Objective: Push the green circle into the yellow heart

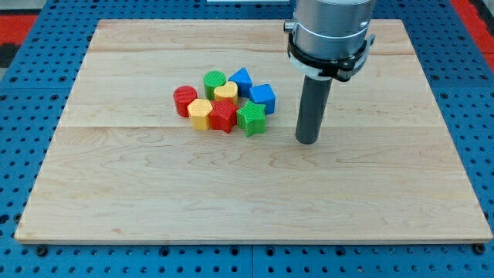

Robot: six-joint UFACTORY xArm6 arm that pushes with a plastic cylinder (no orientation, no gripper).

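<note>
The wooden board [154, 201] carries one tight cluster of blocks. My tip [307, 141] stands apart at its right; there are no fingers. The green circle [214, 80] already touches the yellow heart [226, 92]. It seems light, stiff and slippery; push its upper-left side.

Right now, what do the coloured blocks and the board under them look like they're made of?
The blocks, such as the green circle and the yellow heart, look like matte plastic, perhaps 3D-printed: saturated colours and fine ridges on top. The board looks like pale, smooth wood: visible grain and plank seams. My tip stands apart, at the cluster's right in the view.
</note>
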